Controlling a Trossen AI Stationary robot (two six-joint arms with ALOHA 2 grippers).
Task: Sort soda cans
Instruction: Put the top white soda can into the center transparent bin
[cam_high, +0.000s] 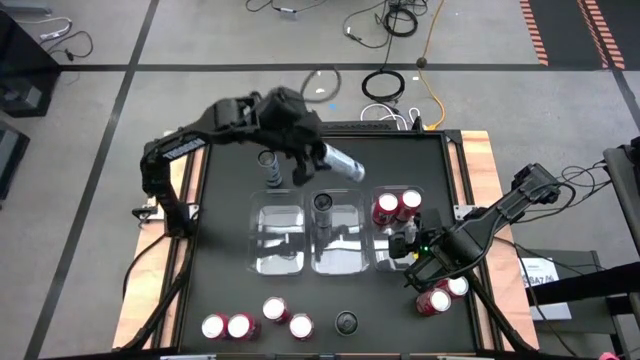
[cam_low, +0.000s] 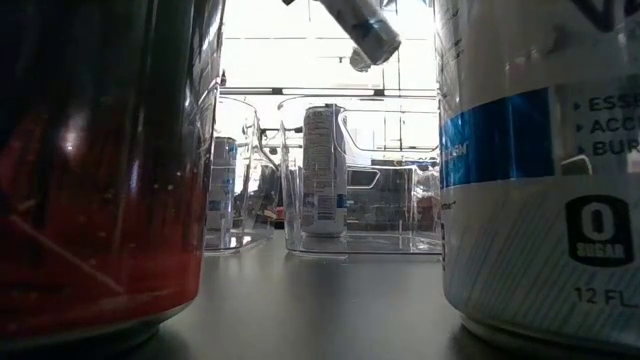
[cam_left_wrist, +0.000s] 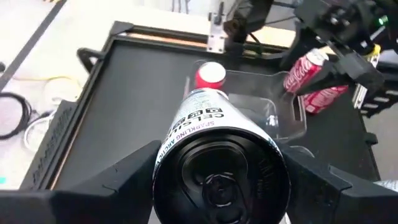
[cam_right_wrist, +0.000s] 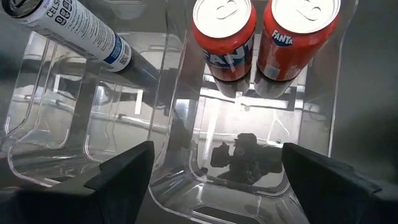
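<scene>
Glossy metal cans (cam_right_wrist: 222, 31); clear shiny plastic bins (cam_right_wrist: 186, 168); matt black tabletop (cam_high: 225, 250).

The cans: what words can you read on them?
"Fanta": red can in the right bin.
"0 SUGAR", "12 FL": near white can.
"CELSIUS", "SPARKLING ARCTIC": can in the left end effector.
Can in the middle bin: too small to read.

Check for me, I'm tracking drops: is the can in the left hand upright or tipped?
Tipped. The silver can lies slanted in the left hand, above the middle bin.
</scene>
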